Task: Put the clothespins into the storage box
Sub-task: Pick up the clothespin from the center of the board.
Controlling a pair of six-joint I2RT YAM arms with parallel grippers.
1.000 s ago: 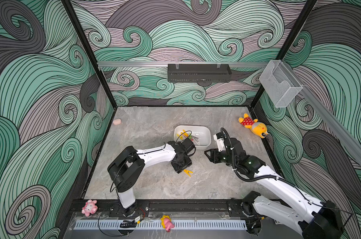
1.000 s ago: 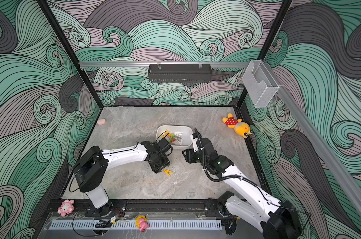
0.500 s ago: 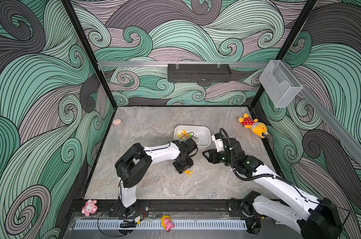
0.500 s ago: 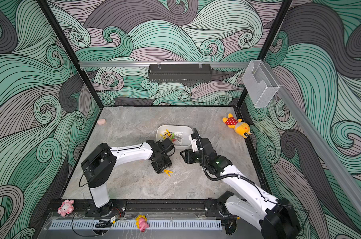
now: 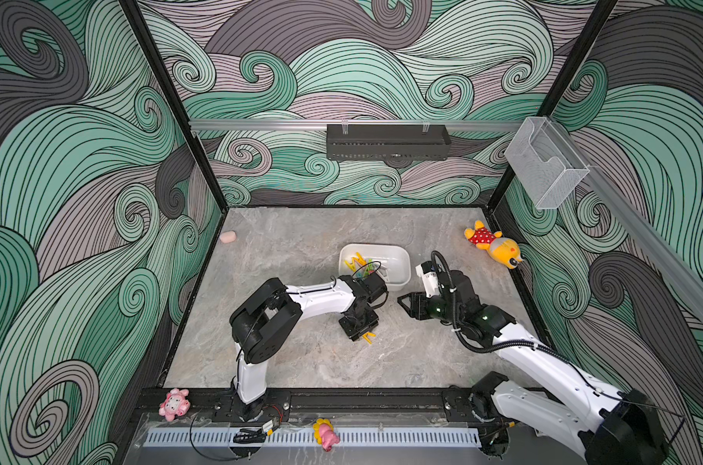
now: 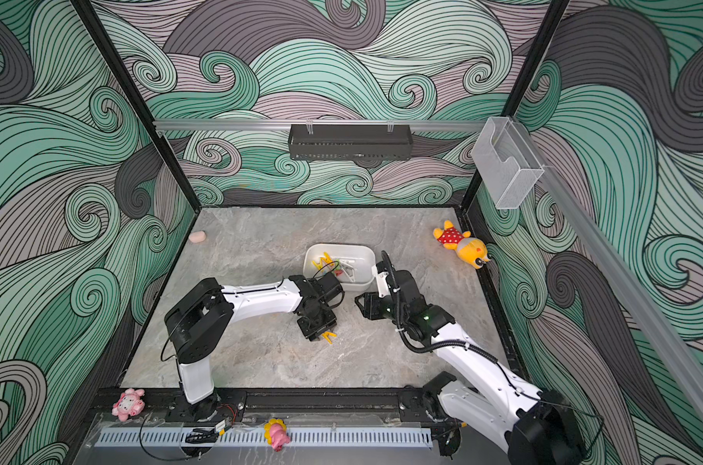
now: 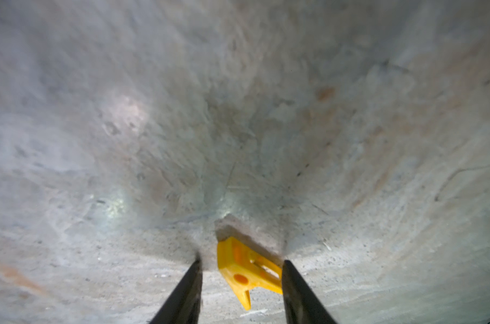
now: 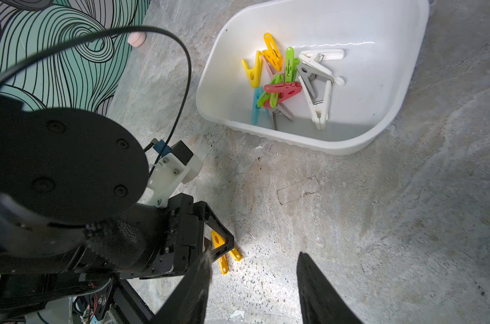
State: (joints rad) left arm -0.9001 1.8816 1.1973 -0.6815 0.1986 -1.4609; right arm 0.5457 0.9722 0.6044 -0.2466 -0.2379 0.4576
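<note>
Left end effector [image 7: 241, 261] straddles yellow A-shaped plastic clothespin [image 7: 243, 273] on grey table [image 7: 238, 112], jaws apart, set to pinch; right end effector [image 8: 254, 254] open, empty, standing clear.

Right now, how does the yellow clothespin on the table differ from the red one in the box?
The yellow clothespin lies on the table; the red clothespin lies in the storage box. The yellow one is alone; the red one sits in a pile of pegs. The left pincer straddles the yellow one, open; nothing holds the red one. Both are plastic pegs.
</note>
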